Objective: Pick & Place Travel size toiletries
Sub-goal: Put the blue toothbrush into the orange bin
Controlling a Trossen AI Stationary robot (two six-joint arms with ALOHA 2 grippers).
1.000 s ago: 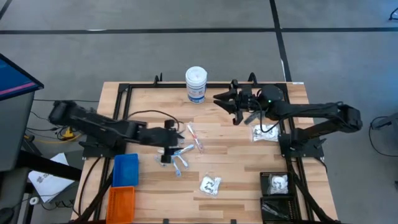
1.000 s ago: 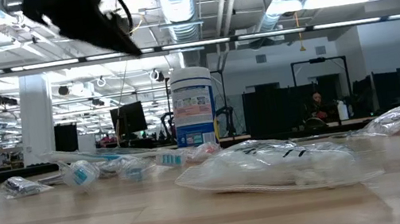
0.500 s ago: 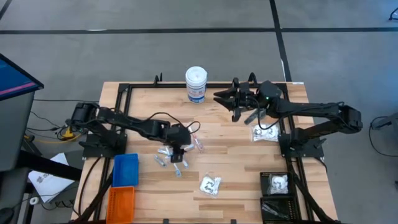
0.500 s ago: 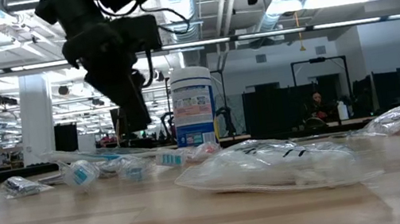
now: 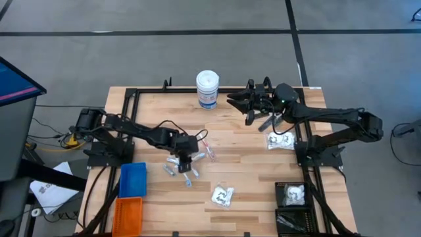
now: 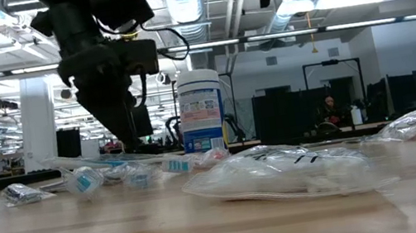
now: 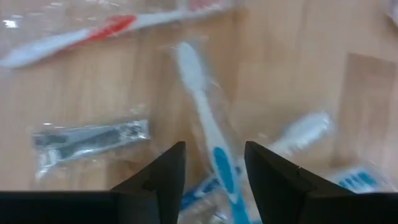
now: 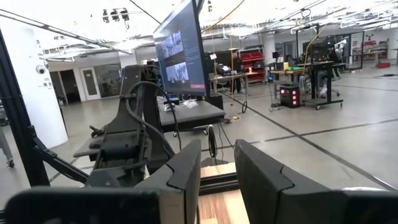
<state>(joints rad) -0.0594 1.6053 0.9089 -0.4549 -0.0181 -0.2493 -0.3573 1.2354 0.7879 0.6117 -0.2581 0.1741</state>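
The travel size toiletries lie in a loose pile at the table's middle left: small tubes, wrapped toothbrushes and a slim black piece in a clear sleeve. A white-and-red toothbrush lies just beside the pile. My left gripper is down over it, open, its fingers on either side of a white-and-blue toothbrush without touching it. Clear packets lie at the front and at the right. My right gripper hovers high near the back, narrowly open with nothing in it.
A tall white canister stands at the back centre. A blue bin and an orange bin sit at the front left. A black bin at the front right holds a packet. A black frame rail rims the table.
The left gripper turned above the pile, came down over it, and its fingers have drawn closer together. The right arm has hardly moved.
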